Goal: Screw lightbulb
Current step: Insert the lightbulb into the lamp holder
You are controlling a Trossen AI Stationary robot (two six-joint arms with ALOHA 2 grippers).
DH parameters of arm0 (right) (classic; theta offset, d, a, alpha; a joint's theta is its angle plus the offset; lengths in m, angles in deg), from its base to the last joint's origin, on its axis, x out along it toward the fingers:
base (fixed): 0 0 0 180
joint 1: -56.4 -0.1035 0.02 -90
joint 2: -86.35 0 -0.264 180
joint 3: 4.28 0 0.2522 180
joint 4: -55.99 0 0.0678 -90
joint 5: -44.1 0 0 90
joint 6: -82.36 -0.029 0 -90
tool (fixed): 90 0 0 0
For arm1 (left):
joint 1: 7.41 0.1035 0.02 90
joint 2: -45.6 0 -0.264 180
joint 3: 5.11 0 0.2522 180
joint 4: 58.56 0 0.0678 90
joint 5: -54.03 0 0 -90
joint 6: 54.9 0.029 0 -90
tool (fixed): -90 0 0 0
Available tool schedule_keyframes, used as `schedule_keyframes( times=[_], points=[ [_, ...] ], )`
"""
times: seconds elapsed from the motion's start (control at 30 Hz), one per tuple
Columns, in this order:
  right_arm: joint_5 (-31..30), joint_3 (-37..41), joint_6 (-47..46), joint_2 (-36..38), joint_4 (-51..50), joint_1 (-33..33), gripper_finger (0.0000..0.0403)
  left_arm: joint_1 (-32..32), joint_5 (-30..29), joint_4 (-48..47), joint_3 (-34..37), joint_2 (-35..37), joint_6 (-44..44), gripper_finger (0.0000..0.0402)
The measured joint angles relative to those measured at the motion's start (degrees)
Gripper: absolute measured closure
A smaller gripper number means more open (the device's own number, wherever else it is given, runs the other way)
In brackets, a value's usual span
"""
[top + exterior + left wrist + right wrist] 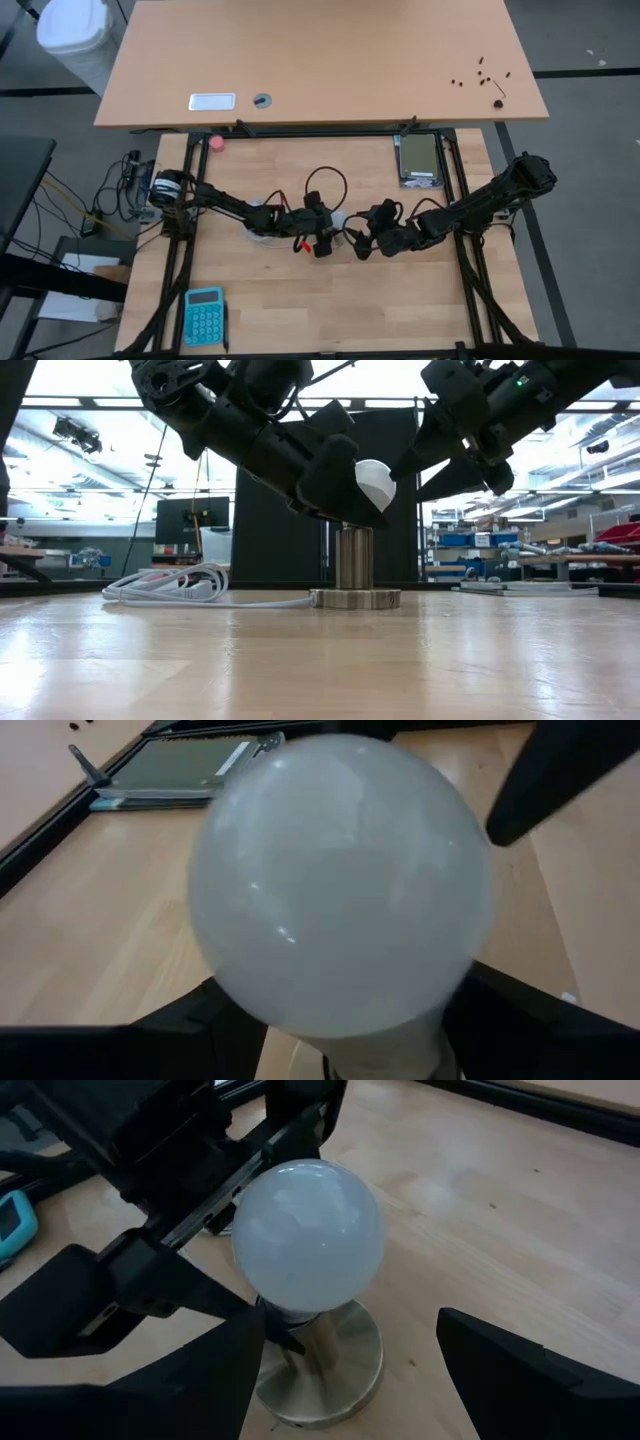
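From above we see both grippers meeting near the table's (400,300) middle. At table height, the left gripper (345,485) is partly open around the lightbulb (376,484) over the socket (354,570). Our right wrist view shows the right gripper (350,1370) spread apart, near the bulb without touching it.

Close view past the left claw (345,1040): white frosted lightbulb (340,880) filling most of the frame, its narrow neck seated between two dark fingers (175,1025), one on each side near the base. Beyond the bulb, pale wooden surface (90,920) with visible plank seams. Farther ahead of the claw, flat grey-green slab (185,765) lying inside a black frame rail (45,830). Off to one side beyond the bulb, dark wedge-shaped part (560,770), blurred, belonging to something unclear.
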Motion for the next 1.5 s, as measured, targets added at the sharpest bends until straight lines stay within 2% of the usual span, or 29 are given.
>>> schedule_keyframes(
  times=[0.37,0.63,0.77,1.27,1.5],
  points=[
    [-0.3,0.0,-0.4,0.0,-1.2,-1.8,0.0094,-2.0,-3.6,-3.8,0.6,1.9,-1.2,0.0137],
    [-1.0,0.0,-0.2,0.0,-0.6,-1.8,0.0094,-2.4,-3.5,7.4,8.5,4.5,-2.0,0.0137],
    [-1.0,0.0,-0.2,0.0,-0.6,-1.8,0.0094,-2.5,-3.0,9.8,10.0,4.5,-3.4,0.0137],
    [-0.9,0.0,0.4,0.0,-0.7,-1.9,0.0094,-3.6,-2.6,9.5,10.1,4.5,-3.2,0.0137],
    [-1.0,0.0,0.9,0.0,-0.7,-1.9,0.0094,-3.6,-4.7,9.0,10.1,4.5,-3.3,0.0137]
  ],
)
